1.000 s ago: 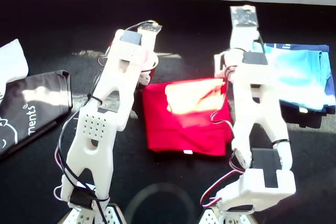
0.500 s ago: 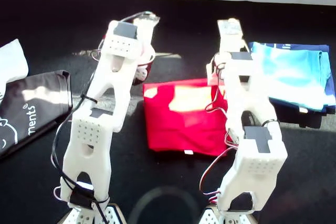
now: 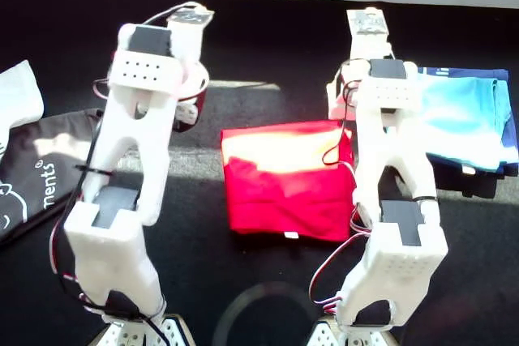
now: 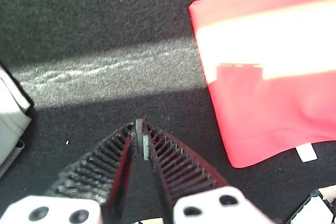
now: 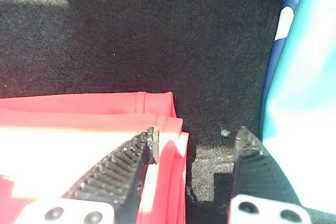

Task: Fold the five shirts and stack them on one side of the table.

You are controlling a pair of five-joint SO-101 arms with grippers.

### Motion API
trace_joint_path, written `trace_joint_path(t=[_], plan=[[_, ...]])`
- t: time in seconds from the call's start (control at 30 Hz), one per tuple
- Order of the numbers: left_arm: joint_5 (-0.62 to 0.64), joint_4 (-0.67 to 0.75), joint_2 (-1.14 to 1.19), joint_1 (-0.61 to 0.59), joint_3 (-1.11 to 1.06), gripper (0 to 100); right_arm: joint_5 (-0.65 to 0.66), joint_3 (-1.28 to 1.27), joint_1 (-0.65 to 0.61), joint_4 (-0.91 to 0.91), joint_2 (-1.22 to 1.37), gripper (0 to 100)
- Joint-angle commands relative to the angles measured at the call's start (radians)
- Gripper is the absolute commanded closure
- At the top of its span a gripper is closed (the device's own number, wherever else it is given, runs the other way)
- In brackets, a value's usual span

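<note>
Outside the left gripper's (image 4: 139, 129) fingers we count one white shirt (image 3: 18, 95) and one black shirt (image 3: 49, 164). Its fingers are pressed together over the bare black table (image 4: 79, 24), empty. One folded red shirt (image 4: 273, 77) lies apart beside them. The right gripper's (image 5: 198, 140) fingers are spread, one above the red shirt's corner. The other is just beside one light-blue shirt (image 5: 310, 103), which lies atop one dark shirt (image 3: 466, 180).

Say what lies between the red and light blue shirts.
Only bare black tabletop separates the red shirt and the light blue shirt, seen in the right wrist view; the open right claw hangs above that strip.
</note>
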State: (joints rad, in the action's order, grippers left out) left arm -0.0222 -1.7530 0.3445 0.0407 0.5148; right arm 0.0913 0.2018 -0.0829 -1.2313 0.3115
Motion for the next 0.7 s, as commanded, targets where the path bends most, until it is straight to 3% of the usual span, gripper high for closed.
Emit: trace_joint_path(t=[0.0,0.37,0.53,0.67], plan=[[0.000,0.034,-0.145,-0.035,-0.087,99,0.000,0.038,0.012,-0.007,0.027,74.0],[-0.005,0.282,-0.344,-0.111,-0.489,99,-0.006,0.035,0.010,-0.036,0.130,76.2],[-0.005,0.328,-0.395,-0.108,-0.555,99,0.002,0.030,-0.008,-0.056,0.131,79.6],[-0.005,0.324,-0.404,-0.110,-0.559,99,0.002,0.038,-0.028,-0.059,0.130,87.8]])
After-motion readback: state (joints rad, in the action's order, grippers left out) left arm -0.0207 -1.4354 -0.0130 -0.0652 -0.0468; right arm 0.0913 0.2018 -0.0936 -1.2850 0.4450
